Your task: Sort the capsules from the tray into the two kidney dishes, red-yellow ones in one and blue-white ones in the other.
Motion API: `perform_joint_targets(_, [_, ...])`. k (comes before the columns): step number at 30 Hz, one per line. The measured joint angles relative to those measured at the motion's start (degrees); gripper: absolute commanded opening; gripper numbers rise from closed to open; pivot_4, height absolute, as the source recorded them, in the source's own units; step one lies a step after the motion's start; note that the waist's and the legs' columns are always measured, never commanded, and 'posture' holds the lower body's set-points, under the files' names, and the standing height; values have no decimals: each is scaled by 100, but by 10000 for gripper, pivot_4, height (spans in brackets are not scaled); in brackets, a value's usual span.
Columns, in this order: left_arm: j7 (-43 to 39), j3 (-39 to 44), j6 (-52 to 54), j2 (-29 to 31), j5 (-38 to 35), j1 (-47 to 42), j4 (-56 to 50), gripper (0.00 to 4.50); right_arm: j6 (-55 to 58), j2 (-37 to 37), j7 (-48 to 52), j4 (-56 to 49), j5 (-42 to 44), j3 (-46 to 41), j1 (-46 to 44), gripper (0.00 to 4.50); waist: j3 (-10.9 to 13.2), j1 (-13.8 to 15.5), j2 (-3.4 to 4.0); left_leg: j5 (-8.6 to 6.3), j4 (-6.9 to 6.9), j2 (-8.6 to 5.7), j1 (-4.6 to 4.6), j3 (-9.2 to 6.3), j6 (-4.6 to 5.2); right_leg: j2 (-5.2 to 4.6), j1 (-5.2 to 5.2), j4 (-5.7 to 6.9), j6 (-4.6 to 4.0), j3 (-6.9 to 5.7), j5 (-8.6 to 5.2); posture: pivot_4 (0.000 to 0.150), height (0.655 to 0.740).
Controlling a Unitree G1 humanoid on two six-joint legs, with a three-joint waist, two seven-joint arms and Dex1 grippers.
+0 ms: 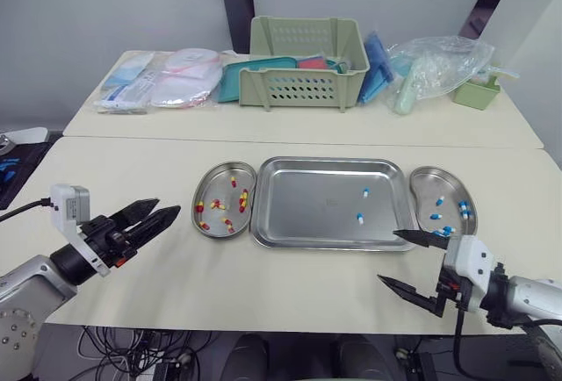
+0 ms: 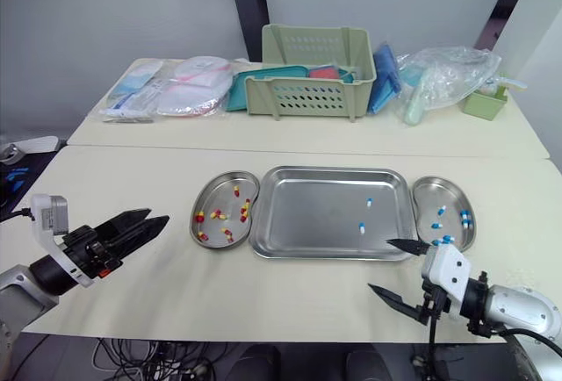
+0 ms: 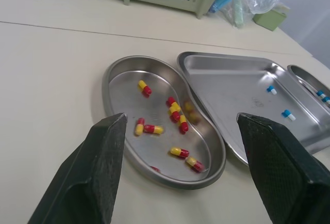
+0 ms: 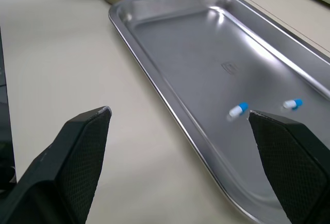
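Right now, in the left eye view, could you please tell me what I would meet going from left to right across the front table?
left gripper → left kidney dish holding red-yellow capsules → tray → right kidney dish holding blue-white capsules

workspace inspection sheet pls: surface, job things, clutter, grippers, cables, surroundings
surface: cream table, butted against a back table
job's things: tray holds two blue-white capsules; left dish holds several red-yellow capsules; right dish holds several blue-white ones
clutter: on the back table, basket, packets, bag, box
grippers: left gripper open, empty, left of the left dish; right gripper open, empty, by the tray's front right corner
cables: cables below the table's front edge
surroundings: grey wall, dark post
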Motion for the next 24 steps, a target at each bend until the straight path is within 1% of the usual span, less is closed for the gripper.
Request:
perform_joint_targets(2, [-56,35,-168,40,125,32,132,38559,-22,-44,95,141,85,-336,118,45000,0,0,0,0,0,0,2,1,0,0,0,1,0,1,0,1500,7390])
perform_joint_targets(4, [-92,17,-617,80,462,36,315,44143,-23,-138,218,329,184,-674,190,45000,0,-1,0,0,-1,0,2,2,0,1,0,1,0,1,0,1500,7390])
perform_joint_targets(5, [-132,5,-971,120,739,39,463,44658,-23,-202,303,487,218,-879,213,45000,0,-4,0,0,-1,0,2,3,0,1,0,0,-1,2,0,1500,7390])
perform_joint_targets(7, [-208,-4,-1474,130,1102,42,660,44658,-26,-265,383,701,259,-1128,225,45000,0,-5,0,0,-2,0,2,7,0,0,0,-1,-1,4,0,1500,7390])
perform_joint_targets(8, [-322,-33,-2006,138,1420,60,871,44658,-63,-357,511,916,282,-1278,229,45000,0,-5,0,0,-3,0,3,9,0,0,0,-2,-1,5,0,1500,7390])
perform_joint_targets(11, [-495,-56,-2983,148,1993,119,1392,44658,-200,-573,784,1488,248,-1627,318,45000,0,0,-1,0,-4,0,2,9,1,0,0,-4,-1,5,0,1500,7390])
perform_joint_targets(12, [-592,-63,-3480,148,2239,126,1659,44658,-300,-661,909,1790,179,-1716,319,45000,0,0,-1,0,-4,0,2,9,1,0,0,-5,-1,5,0,1500,7390])
perform_joint_targets(14, [-718,-71,-4145,148,2518,185,2020,44658,-402,-809,1042,2299,91,-1848,312,45000,0,-4,-1,-1,-5,0,3,14,1,-1,0,-6,-1,8,0,1500,7390])
perform_joint_targets(18, [-822,-72,-4615,142,2646,325,2418,44658,-477,-950,1099,2906,-35,-2057,254,45000,1,-13,-1,-1,-6,1,2,12,1,0,-1,-4,-1,7,0,1500,7390])
perform_joint_targets(24, [-779,-72,-4629,139,2633,551,2733,44658,-472,-967,1092,2945,-86,-2110,197,45000,1,-17,-1,-1,-6,1,2,11,1,0,0,-3,-1,6,0,1500,7390])
